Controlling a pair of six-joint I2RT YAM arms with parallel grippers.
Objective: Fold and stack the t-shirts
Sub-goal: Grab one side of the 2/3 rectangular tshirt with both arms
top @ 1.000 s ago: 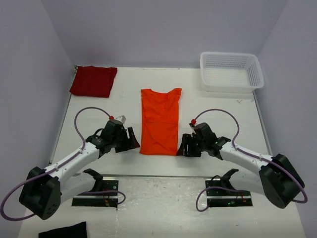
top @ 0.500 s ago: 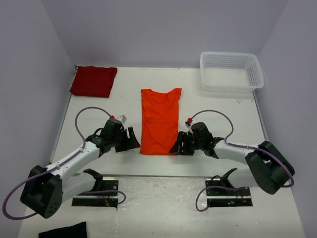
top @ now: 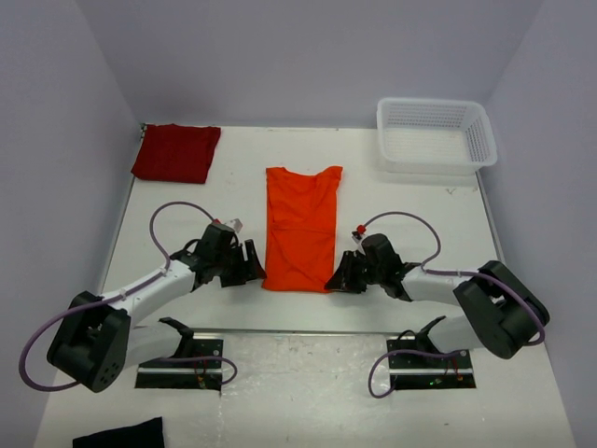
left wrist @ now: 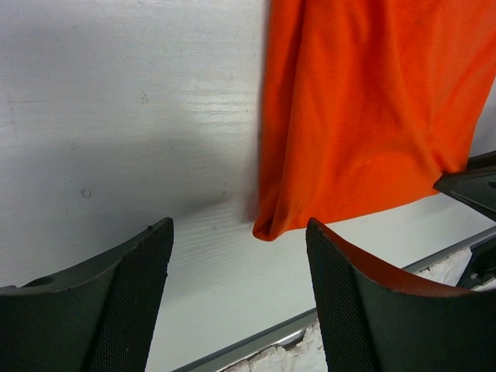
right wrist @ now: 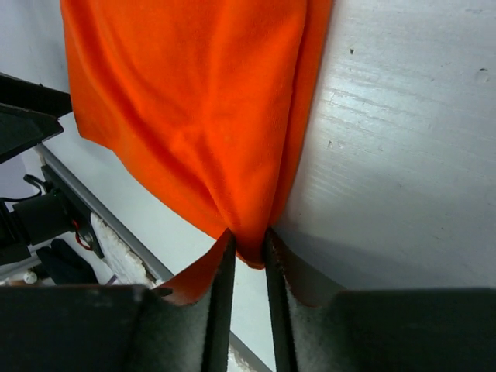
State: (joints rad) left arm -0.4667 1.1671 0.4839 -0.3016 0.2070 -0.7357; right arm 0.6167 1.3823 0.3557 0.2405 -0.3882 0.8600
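The orange t-shirt (top: 300, 229) lies folded into a long strip in the middle of the table, collar end far. My right gripper (top: 333, 280) is at its near right corner; in the right wrist view the jaws (right wrist: 248, 242) are shut on a pinch of orange t-shirt (right wrist: 194, 101). My left gripper (top: 254, 272) is low at the near left corner. It stands open (left wrist: 239, 231), with the tip of the orange t-shirt (left wrist: 364, 108) just ahead of the gap and not between the fingers. The dark red t-shirt (top: 175, 152) lies folded at the far left.
A white mesh basket (top: 435, 135) stands at the far right corner. A small black cloth (top: 119, 436) lies at the bottom left, off the table. The table's near metal edge (left wrist: 271, 339) runs just behind both grippers. Walls close in the left, far and right sides.
My right gripper slid left onto the shirt's near right corner and closed on it. The left gripper crept slightly toward the near left corner and stayed open.
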